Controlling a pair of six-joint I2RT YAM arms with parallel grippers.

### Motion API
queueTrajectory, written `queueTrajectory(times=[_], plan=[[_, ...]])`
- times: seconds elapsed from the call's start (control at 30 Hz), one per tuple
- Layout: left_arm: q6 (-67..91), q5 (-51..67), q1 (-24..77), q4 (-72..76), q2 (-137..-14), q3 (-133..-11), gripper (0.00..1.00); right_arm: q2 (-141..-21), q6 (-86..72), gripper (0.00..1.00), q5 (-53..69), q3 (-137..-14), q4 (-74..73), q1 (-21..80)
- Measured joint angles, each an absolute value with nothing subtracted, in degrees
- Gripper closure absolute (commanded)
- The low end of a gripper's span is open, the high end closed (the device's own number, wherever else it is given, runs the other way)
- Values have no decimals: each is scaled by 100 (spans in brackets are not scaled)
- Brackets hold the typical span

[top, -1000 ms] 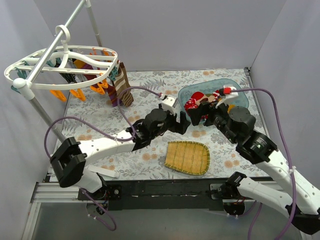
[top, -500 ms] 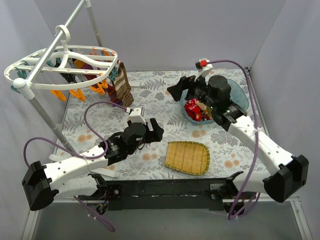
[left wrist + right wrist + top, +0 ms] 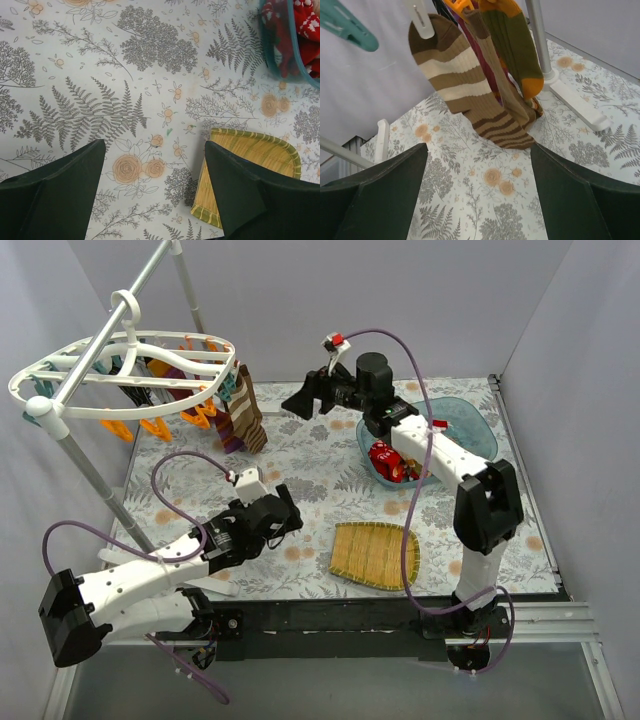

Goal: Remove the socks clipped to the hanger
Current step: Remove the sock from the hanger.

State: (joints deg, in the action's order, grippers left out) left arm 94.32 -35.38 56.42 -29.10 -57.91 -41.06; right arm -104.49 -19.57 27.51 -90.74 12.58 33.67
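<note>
Seen from above, the white hanger (image 3: 120,365) hangs from a slanted pole (image 3: 150,280) at the far left. Several socks (image 3: 240,412) are clipped under its right end and dangle toward the counter (image 3: 300,455). The right hand (image 3: 303,400) is raised just to the right of those socks, with its fingers apart and nothing in them. The left hand (image 3: 283,512) is low over the middle of the counter, also open, near a woven tray (image 3: 375,555). Red socks (image 3: 385,462) lie in a blue bowl (image 3: 470,430) on the right.

In the left wrist view, the fingers are spread wide over flowered cloth. The tray is beside the right finger and the bowl is in the top corner.

The right wrist view looks between open fingers at a brown and cream striped sock (image 3: 457,85) held by a white clip (image 3: 420,20). An orange and green sock (image 3: 512,45) hangs behind it, and a teal clip (image 3: 347,27) is at the upper left.
</note>
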Motion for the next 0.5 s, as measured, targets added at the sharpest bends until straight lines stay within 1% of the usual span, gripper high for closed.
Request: queueTrajectory(times=[0.13,0.33,0.5], plan=[[9771,-3601,5642,-3208,-5612,-3983,20,-11332,-1970,10,3065,-9848,1350,3411],[10287,-3557,5642,-3671,-5481,-3581,20,-12401,-1933,12,3173,-10871,1354,3640],[10617,-3352,5642,-3924,-5004,-3251,20,-12849,-1957,12,3142,-11126,1468,3892]])
